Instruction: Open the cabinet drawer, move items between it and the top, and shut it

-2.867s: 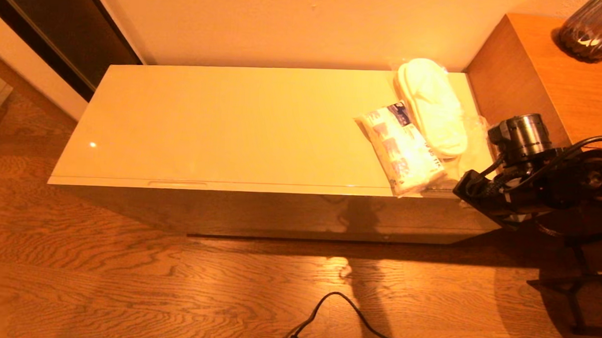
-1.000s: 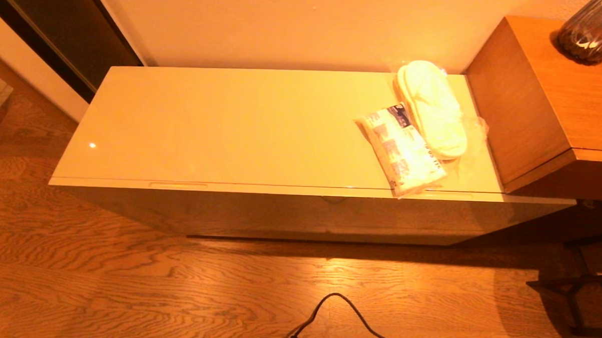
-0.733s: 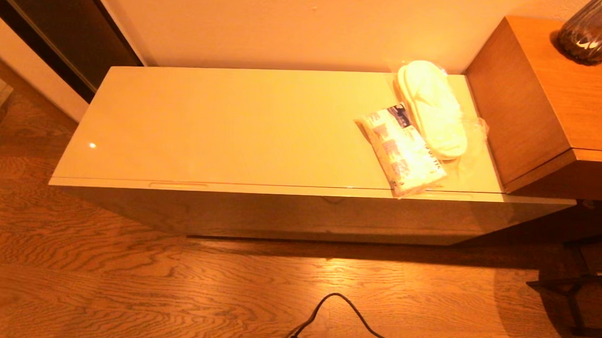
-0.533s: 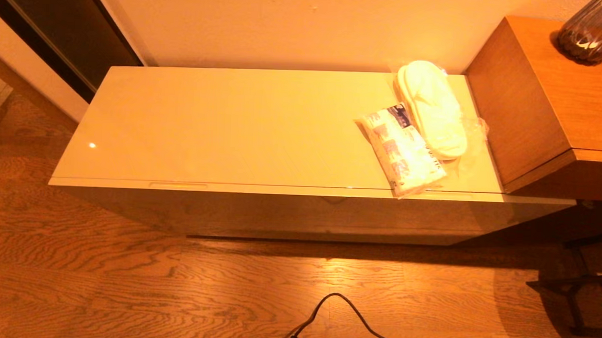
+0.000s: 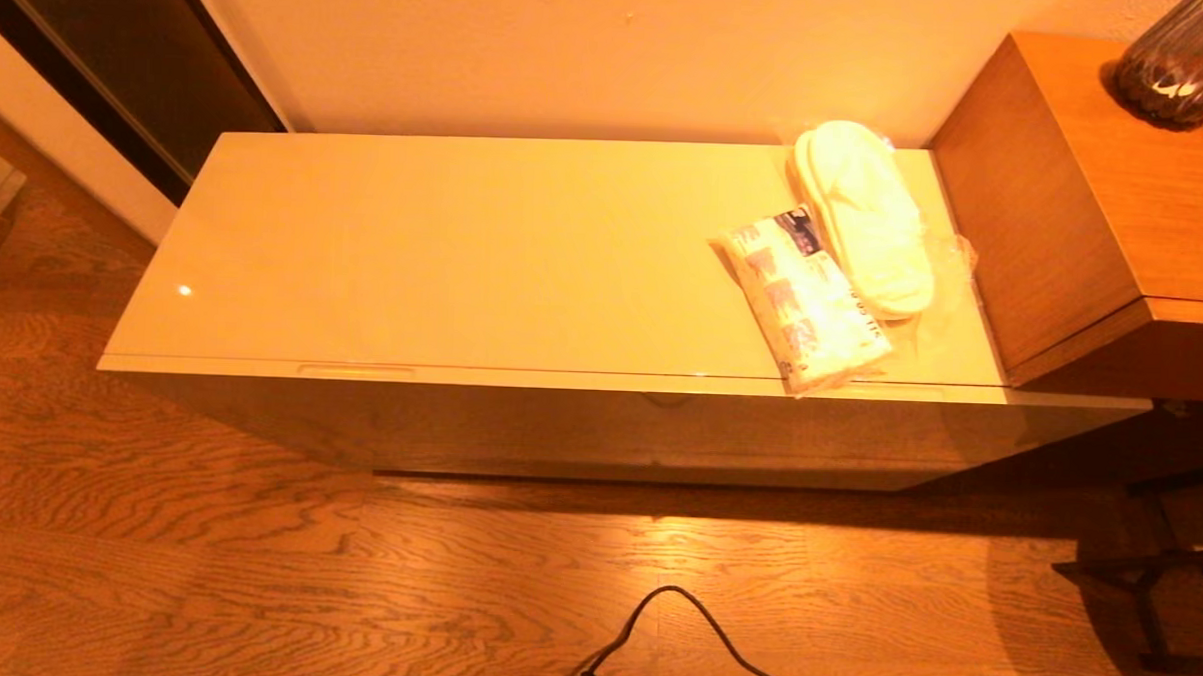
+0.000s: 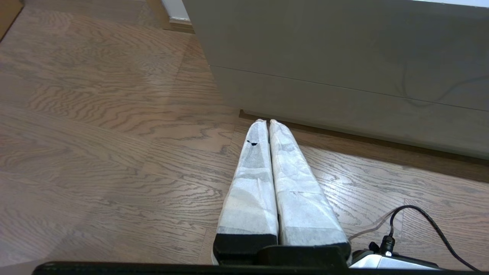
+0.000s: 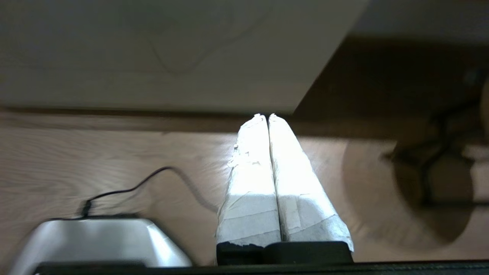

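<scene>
Drawer front (image 5: pixel 608 433) flush shut; slippers bag (image 5: pixel 866 217) & blue-print packet (image 5: pixel 803 300) lay at cabinet top's (image 5: pixel 464 253) right end, near front edge. Both grippers, left (image 6: pixel 266 123) & right (image 7: pixel 264 116), were parked low by floor, jaws pressed together, empty; looked finished

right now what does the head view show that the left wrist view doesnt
Only the head view shows the top of the low cabinet with the white packet overlapping the bagged slippers, plus the brown cabinet and its dark vase. Only the left wrist view shows the left gripper, fingers shut, low over the floor. Both show the closed drawer front, the wood floor and a black cable.
</scene>
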You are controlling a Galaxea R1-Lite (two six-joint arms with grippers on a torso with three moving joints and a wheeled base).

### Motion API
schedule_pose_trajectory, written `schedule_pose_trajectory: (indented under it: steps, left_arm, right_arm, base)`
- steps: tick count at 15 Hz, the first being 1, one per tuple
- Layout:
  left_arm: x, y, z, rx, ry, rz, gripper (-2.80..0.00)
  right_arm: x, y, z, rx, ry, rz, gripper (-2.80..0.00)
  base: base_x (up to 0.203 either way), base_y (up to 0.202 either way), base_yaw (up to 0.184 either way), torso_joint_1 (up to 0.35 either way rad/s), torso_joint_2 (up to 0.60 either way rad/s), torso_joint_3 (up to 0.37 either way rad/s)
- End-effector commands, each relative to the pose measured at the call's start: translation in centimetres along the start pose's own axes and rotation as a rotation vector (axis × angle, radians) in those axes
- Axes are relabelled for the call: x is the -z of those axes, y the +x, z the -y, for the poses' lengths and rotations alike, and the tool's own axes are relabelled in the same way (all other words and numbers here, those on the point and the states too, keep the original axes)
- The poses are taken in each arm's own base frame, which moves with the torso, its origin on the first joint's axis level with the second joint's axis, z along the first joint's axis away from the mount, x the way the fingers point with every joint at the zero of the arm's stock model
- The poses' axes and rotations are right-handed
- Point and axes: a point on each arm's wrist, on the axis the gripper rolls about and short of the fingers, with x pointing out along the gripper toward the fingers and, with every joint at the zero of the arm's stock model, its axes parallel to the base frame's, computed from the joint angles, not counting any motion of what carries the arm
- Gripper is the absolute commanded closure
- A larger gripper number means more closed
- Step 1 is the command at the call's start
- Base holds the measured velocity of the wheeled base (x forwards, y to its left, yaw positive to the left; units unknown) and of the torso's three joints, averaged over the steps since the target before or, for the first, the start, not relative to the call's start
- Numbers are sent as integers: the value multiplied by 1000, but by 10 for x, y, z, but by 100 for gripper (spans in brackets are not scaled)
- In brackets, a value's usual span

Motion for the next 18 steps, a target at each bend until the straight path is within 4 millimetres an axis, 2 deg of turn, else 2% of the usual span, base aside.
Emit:
schedule_pose_trajectory:
  steps: [1, 6, 18]
  left_arm:
    - [1, -3, 0, 1, -1, 38, 0]
    - [2, -3, 0, 1, -1, 36, 0]
    - [1, -3, 0, 1, -1, 38, 0]
  right_arm:
    - [8, 3, -1, -25, -6, -11, 0]
    - [14, 5, -2, -38, 35, -36, 0]
    - [14, 5, -2, -21, 79, -33, 0]
  base:
    - [0, 0, 0, 0, 0, 0]
    - [0, 0, 0, 0, 0, 0]
    - [0, 0, 0, 0, 0, 0]
